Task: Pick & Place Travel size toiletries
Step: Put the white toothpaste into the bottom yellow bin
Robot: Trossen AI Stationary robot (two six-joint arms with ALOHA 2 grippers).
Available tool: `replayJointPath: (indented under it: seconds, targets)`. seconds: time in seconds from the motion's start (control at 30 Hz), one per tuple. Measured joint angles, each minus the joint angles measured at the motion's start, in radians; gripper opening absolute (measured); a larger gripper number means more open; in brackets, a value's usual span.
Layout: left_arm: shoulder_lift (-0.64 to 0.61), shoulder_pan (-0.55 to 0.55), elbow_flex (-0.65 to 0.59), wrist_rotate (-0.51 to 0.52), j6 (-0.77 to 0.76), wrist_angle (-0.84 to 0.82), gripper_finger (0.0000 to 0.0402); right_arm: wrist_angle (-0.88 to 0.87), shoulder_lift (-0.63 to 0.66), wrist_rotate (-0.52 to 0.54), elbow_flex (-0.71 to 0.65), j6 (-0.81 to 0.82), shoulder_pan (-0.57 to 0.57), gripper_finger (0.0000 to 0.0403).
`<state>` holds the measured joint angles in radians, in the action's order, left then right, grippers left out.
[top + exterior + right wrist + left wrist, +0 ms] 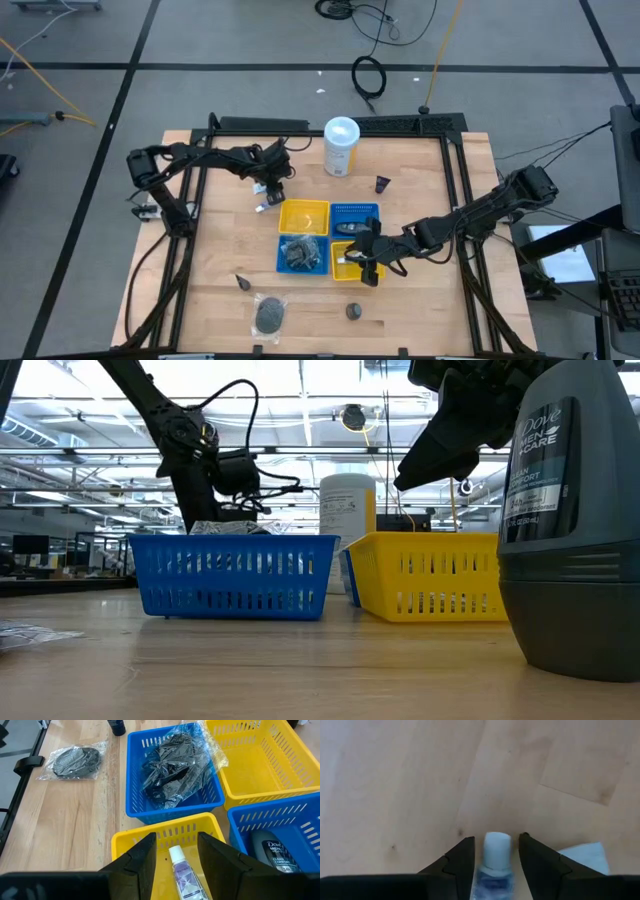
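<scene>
My left gripper [270,190] hovers over the table's far left part, closing on a small white-capped tube with a blue body [497,854]. Another pale packet [262,207] lies on the wood just below it. My right gripper [362,262] hangs open over the near yellow tray [352,270]. Its fingers stand on either side of a white tube with a purple label [181,870], which lies tilted in that tray; yellow shows between tube and finger. A bagged dark mesh puff [270,315] lies by the near edge, and more puffs fill the near blue tray [175,765]. My left gripper has the tube loosely between its two fingers, by the blue body just below the white cap [492,879]. The cap [497,847] sticks out past the fingertips, along the fingers. The fingers point down from above, and the tube still lies on the wood.
Four trays sit together mid-table: yellow [303,215] and blue [355,213] behind, blue [283,258] and yellow in front. A tall white canister [341,145] stands at the far edge. A grey deodorant [352,312] and small black pieces [383,183] [243,283] lie around.
</scene>
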<state>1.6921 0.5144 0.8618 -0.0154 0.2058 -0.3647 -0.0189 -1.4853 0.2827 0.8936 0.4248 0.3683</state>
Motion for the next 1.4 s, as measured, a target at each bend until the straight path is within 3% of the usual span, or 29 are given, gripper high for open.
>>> replayJointPath:
  seconds: [0.4, 0.67, 0.8, 1.23, 1.4]
  targets:
    - [0.021, 0.000, 0.002, 0.010, 0.014, -0.003, 0.0145, 0.000, 0.000, 0.001, 0.000, 0.000, 0.000, 0.0133]
    - [0.022, -0.001, 0.001, 0.009, 0.017, -0.001, 0.0043, 0.000, 0.000, 0.002, 0.000, -0.002, 0.000, 0.0131]
    - [0.007, 0.001, -0.001, 0.019, 0.001, 0.001, 0.0043, 0.000, 0.000, 0.003, 0.000, -0.003, 0.000, 0.0131]
    - [-0.226, -0.006, -0.004, 0.067, -0.046, -0.055, 0.0044, 0.000, 0.000, 0.005, 0.000, -0.003, 0.000, 0.0132]
    - [-0.351, -0.038, -0.003, -0.051, -0.105, -0.011, 0.0050, 0.002, 0.000, 0.009, 0.000, -0.004, -0.002, 0.0132]
